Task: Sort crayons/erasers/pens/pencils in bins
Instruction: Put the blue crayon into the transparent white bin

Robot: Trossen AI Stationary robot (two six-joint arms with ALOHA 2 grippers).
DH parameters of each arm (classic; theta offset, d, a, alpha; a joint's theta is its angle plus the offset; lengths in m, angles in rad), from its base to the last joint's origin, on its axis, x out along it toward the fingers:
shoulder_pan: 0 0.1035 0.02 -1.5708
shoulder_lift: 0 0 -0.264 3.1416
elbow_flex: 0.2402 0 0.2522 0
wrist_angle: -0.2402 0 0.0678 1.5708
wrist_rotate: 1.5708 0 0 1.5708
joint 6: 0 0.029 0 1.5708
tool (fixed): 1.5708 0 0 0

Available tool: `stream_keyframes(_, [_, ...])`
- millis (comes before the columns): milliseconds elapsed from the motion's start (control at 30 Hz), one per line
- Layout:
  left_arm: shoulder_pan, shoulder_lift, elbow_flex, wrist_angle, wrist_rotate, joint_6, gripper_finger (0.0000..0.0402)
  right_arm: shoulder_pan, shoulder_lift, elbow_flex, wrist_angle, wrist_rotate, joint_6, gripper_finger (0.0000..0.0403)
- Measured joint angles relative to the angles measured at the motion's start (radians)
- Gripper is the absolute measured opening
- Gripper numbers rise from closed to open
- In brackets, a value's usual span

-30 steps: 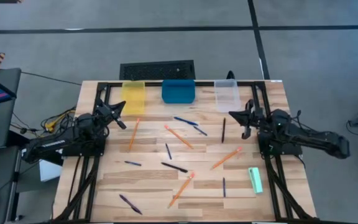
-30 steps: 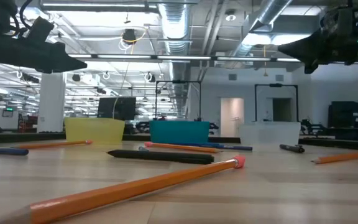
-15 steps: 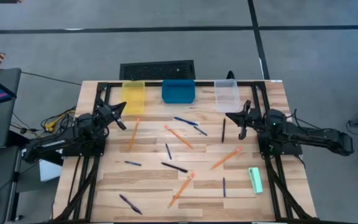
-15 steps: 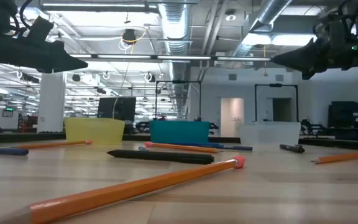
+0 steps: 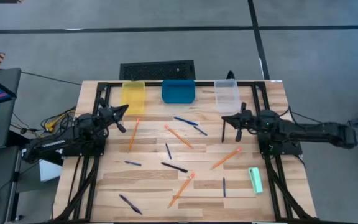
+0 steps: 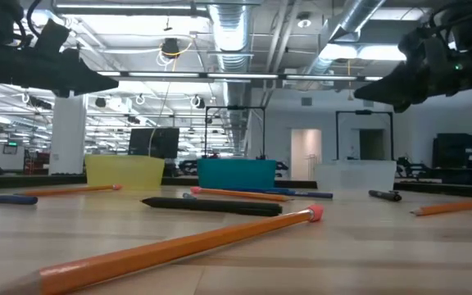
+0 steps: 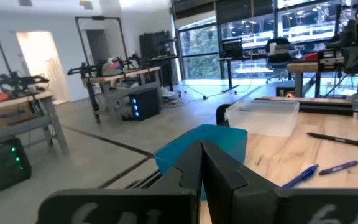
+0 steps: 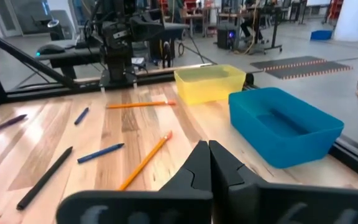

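Three bins line the far edge of the wooden tabletop (image 5: 148,186): a yellow bin (image 5: 133,97), a blue bin (image 5: 178,91) in the middle and a clear bin (image 5: 226,93). Scattered across the boards on the near side of the blue bin lie four orange pencils, among them one (image 5: 178,136) just near of that bin, and several dark pens, including a black one (image 5: 223,130) below the clear bin. One mint-green eraser (image 5: 255,180) rests well away from the blue bin, toward the tabletop's near right corner. Both arms hang above the wood, empty-handed. The left gripper (image 5: 120,112) hovers beside the yellow bin, fingers pressed together; the right gripper (image 5: 227,117) hovers just near of the clear bin, over the black pen, fingers likewise closed.
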Motion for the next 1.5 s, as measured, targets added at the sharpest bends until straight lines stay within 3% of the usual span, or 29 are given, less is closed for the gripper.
stream_keyframes(733, [0.000, 0.000, 0.000, 0.000, -0.002, -0.005, 0.0000, 0.083, 0.339, 0.202, -0.036, -0.001, 0.057, 0.0003])
stream_keyframes(1200, [0.000, 0.000, 0.000, 0.000, -0.001, 0.035, 0.0000, 0.109, 0.571, 0.375, -0.215, 0.045, 0.160, 0.0003])
stream_keyframes(1500, [0.000, 0.000, 0.000, 0.000, 0.005, 0.026, 0.0000, 0.124, 0.703, 0.466, -0.335, 0.044, 0.214, 0.0042])
